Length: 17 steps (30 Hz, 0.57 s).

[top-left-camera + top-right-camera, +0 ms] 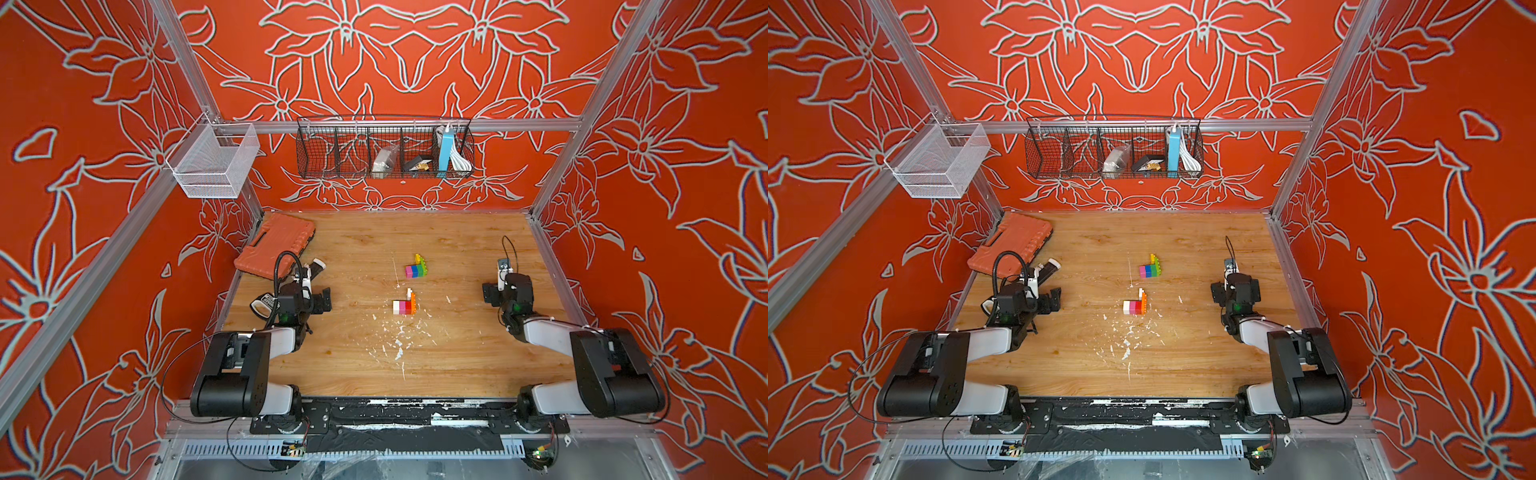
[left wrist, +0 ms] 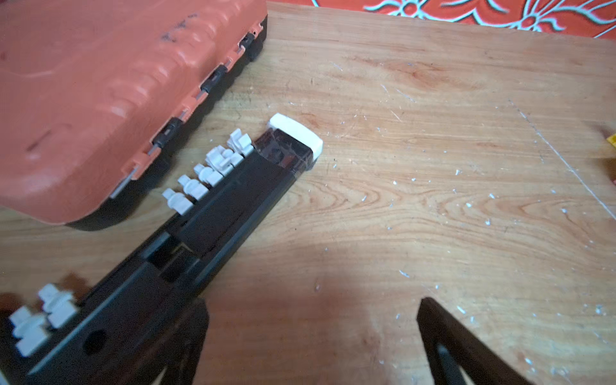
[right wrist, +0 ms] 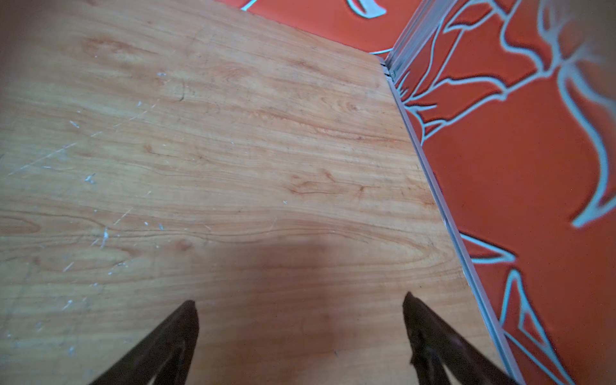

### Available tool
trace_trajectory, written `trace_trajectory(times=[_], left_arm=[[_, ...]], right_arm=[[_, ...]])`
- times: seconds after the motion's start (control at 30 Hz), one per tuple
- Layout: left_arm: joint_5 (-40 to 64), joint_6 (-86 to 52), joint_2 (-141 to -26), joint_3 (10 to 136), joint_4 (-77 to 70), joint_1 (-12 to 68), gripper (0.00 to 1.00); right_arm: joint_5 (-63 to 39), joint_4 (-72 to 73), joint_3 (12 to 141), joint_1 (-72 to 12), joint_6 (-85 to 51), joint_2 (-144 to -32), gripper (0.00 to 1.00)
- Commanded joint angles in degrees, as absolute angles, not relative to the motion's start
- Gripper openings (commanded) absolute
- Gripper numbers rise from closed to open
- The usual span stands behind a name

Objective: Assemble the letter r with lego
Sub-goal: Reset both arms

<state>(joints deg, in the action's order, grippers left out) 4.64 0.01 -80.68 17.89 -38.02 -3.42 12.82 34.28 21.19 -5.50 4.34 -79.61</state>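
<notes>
Orange-red walls with pale flower outlines are enclosing a wooden tabletop (image 1: 457, 365), and the lego is sitting near its middle as two small clusters, apart from each other and well apart from both arms. The far lego cluster (image 1: 417, 267) is showing a row of pink, blue and green bricks with lime and yellow pieces rising at one end. The near lego cluster (image 1: 404, 304) is showing a row of white, pink and red with orange and white stacked at its end. Both clusters are appearing in both top views.

White flecks (image 1: 399, 345) are lying scattered on the wood in front of the near cluster.

The left gripper (image 2: 360, 216) is hovering low beside the ribbed orange case (image 2: 100, 100), its jaws spread wide and holding nothing. One long black object with a white tip (image 2: 296, 133) is lying just beside the case's latched edge; whether they are touching I cannot tell. The right gripper (image 3: 300, 298) is hanging over bare wood near the table's right rail, its two dark fingertips (image 3: 191, 310) standing wide apart and gripping nothing.

On the back wall a black wire basket (image 1: 328, 166) is holding a few odds and ends, and a white mesh basket (image 1: 216, 166) is hanging at the left post.
</notes>
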Motion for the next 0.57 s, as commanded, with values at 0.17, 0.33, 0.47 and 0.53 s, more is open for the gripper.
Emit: trace_trajectory(times=[0.17, 0.33, 0.47, 0.53], left_arm=[[0.9, -1.6, -80.3, 17.6, -44.4, -3.5, 0.99], [0.6, -0.5, -80.6, 18.4, -43.4, -2.4, 0.99], [0.5, -0.5, -80.9, 18.8, -42.8, -2.4, 0.99], [0.5, -0.5, -80.7, 18.5, -43.4, -2.3, 0.99]], right_arm=[[6.8, 46.1, 18.5, -2.9, 0.8, -81.1, 0.98], [6.8, 45.2, 18.7, -2.9, 0.7, -80.9, 0.98], [6.8, 45.9, 18.6, -2.9, 0.7, -81.2, 0.98], [6.8, 44.9, 18.8, -2.9, 0.7, -80.9, 0.98]])
